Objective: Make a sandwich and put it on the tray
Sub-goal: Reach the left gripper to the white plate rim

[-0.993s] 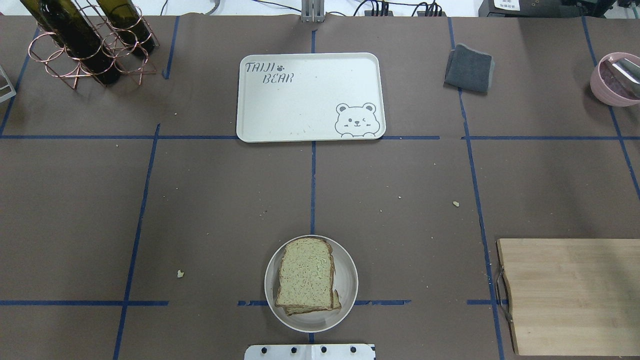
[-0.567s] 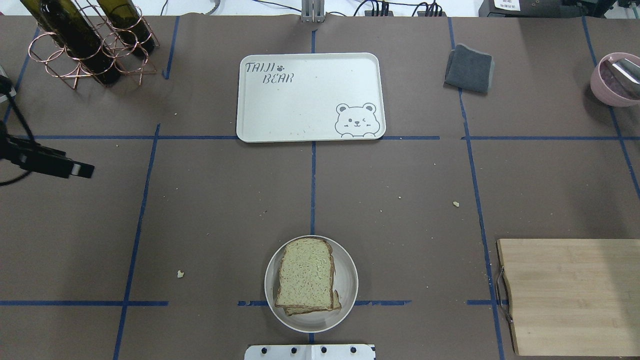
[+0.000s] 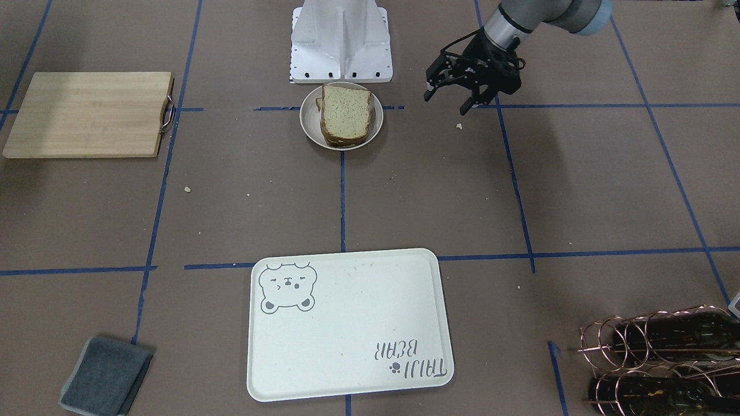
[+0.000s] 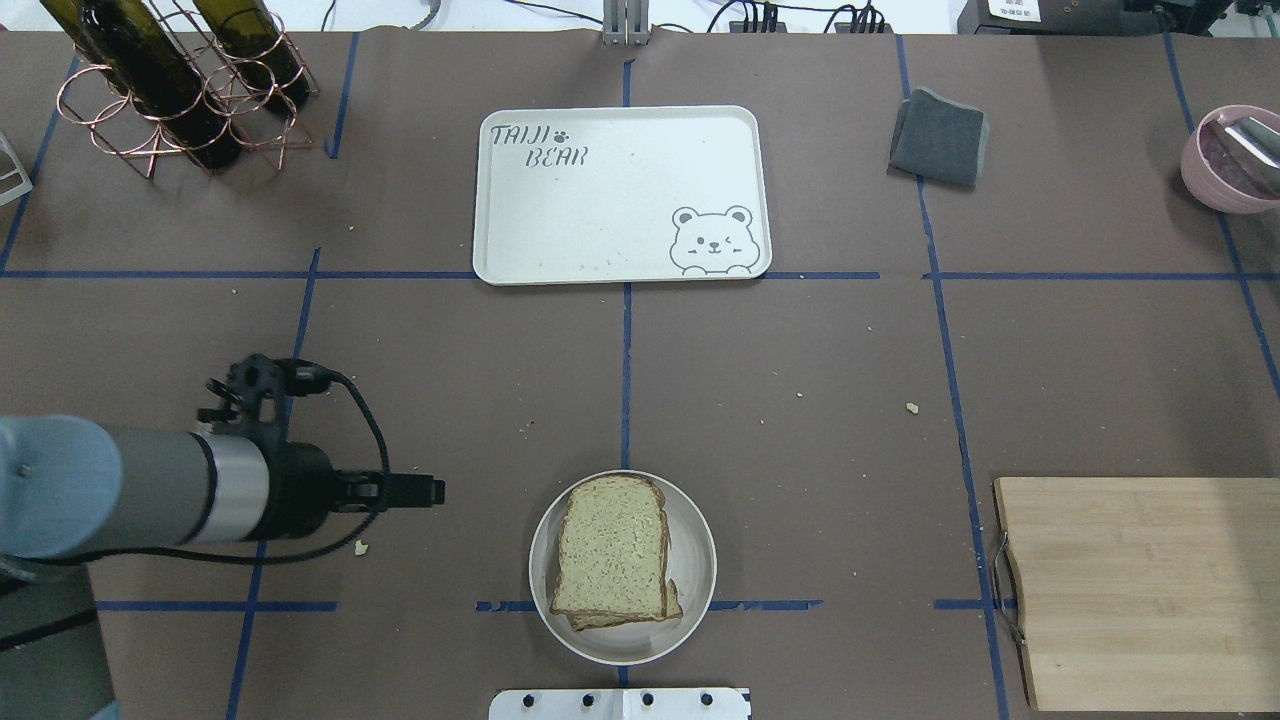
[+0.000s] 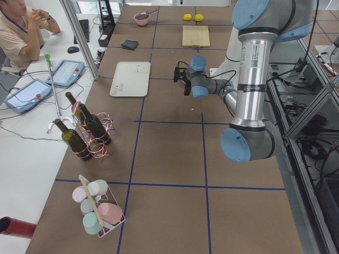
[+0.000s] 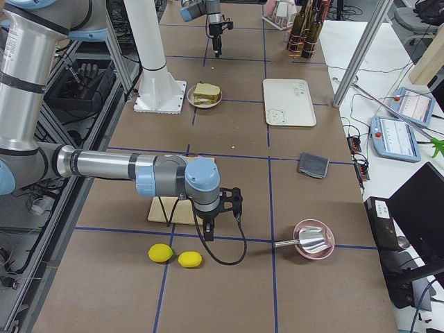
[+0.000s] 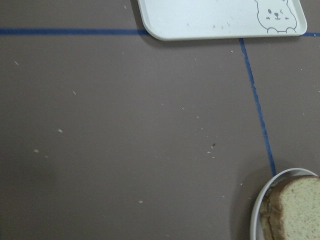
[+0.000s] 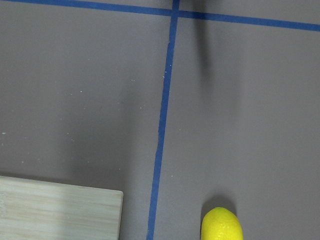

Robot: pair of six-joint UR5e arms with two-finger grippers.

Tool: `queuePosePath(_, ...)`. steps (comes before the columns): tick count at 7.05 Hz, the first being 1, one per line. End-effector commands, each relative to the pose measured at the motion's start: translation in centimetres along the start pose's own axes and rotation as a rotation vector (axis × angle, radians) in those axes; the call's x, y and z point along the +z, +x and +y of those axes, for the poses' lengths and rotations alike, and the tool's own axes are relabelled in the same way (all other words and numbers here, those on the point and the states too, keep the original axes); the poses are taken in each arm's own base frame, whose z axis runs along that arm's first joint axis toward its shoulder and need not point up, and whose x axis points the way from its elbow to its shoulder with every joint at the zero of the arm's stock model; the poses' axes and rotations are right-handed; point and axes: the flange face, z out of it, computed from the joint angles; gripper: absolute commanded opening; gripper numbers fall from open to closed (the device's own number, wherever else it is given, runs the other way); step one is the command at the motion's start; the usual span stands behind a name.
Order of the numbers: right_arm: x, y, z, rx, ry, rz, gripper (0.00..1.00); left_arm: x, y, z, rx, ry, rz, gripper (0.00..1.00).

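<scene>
Sandwich [image 4: 610, 550] judged soft, light, layers liable to slip, so grip the stiff rim of its bowl [image 4: 692, 565]; left pincer [image 3: 446, 103] hangs wide open, empty, at bowl's left.

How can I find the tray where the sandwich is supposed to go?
On the brown table, find the sandwich in its round bowl by the robot's base. Follow the middle blue tape line away from the robot to a big flat rectangle. Unlike the wooden cutting board, this tray is cream-white with a grey bear face and the words TAIJI BEAR.
</scene>
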Motion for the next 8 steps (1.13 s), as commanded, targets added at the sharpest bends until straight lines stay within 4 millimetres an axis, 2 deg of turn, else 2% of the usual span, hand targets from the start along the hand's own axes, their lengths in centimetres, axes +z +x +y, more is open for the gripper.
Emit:
queuePosePath(1,0.0,0.2,0.1,0.002,-0.001,0.012,1.00,7.3,3.4,4.6,-0.121,0.019,-0.024,0.73)
queuePosePath(2,0.0,0.3,0.1,0.004,-0.001,0.012,1.00,8.7,4.4,4.8,-0.128,0.027,-0.033,0.59)
queuePosePath(4,0.0,0.2,0.0,0.001,0.000,0.014,1.00,10.8,5.1,5.5,-0.125,0.014,-0.046,0.59)
queuePosePath(6,0.0,0.3,0.0,0.003,0.000,0.014,1.00,11.2,5.1,5.7,-0.124,0.011,-0.050,0.56)
queuePosePath(7,-0.1,0.2,-0.1,0.001,0.002,0.014,1.00,11.3,5.6,6.2,-0.121,0.002,-0.044,0.35)
queuePosePath(8,0.0,0.2,-0.1,0.002,0.001,0.014,1.00,11.3,5.6,6.3,-0.119,0.001,-0.043,0.00)
